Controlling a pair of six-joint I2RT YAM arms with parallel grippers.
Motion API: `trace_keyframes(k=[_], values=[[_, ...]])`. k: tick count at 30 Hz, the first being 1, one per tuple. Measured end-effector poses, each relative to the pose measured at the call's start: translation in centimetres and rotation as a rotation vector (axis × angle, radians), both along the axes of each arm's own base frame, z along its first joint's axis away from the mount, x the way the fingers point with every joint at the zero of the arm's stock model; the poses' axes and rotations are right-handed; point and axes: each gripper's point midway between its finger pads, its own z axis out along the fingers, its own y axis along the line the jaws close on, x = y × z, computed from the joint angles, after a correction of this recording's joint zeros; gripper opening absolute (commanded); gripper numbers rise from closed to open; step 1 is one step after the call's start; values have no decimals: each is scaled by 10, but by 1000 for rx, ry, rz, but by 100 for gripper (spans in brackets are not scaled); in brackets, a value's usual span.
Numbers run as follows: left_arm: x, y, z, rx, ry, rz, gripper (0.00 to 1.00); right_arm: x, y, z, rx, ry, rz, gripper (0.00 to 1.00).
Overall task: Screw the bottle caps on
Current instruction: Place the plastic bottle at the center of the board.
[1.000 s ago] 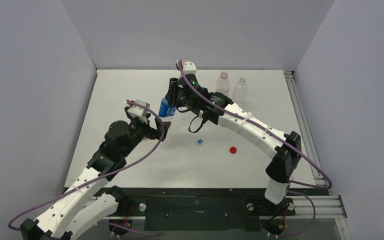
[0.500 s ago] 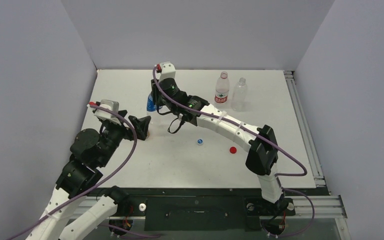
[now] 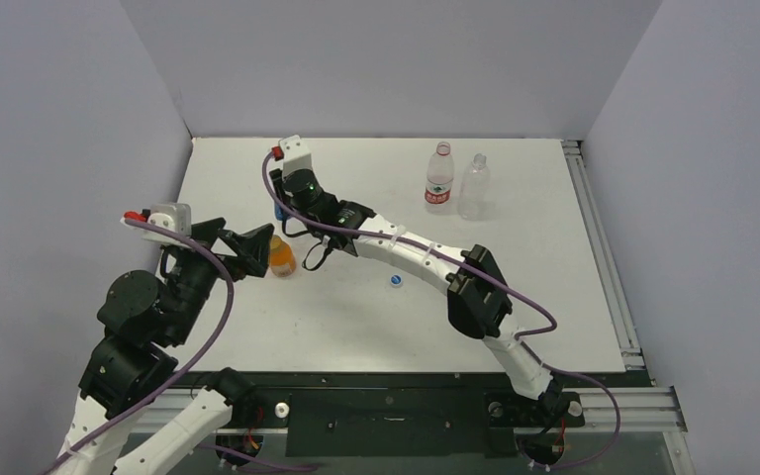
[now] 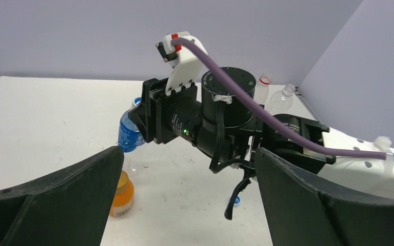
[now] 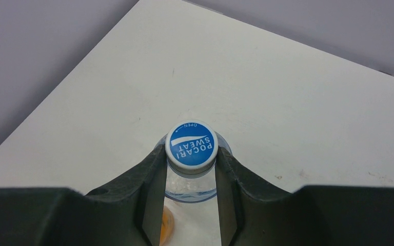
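Our right claw [image 5: 191,156] is clenched on the top of a clear plastic bottle with a blue label [image 4: 129,134]. Its two dark fingers [image 5: 151,187] press in from either side, right at the neck. A round blue-and-white screw cap [image 5: 191,145] sits on the mouth of that bottle, between the fingertips. We cannot tell whether the pads bear on the cap's rim or on the neck just under it, nor whether the bottle's base touches the white table [image 3: 356,327].

Our left claw [image 4: 188,152] is spread wide and grips nothing. Its two black fingers [image 4: 56,202] frame the right wrist and the blue-labelled bottle from the near side without touching either.

Just beside the left claw's tips stands a small bottle of orange liquid [image 3: 280,256], upright on the table with an orange-gold cap [image 4: 124,177] on top. It sits below and near the held bottle.

A second small blue-and-white cap [image 3: 395,280] lies loose on the table, close to the right arm's forearm and apart from every bottle.

At the far side, a clear bottle with a red label [image 3: 439,179] and a plain clear bottle [image 3: 473,186] stand upright next to each other, well away from both claws.
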Motion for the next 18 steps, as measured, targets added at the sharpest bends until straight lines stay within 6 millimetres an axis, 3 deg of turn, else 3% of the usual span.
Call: trace_keyframes(k=[8,18], values=[[-7,9,14,-23,-20,27,96,5,16,-18,-40,-26,18,0],[-5,11,10,-7,-4,40,96,8,21,-22,-49,-39,24,3]])
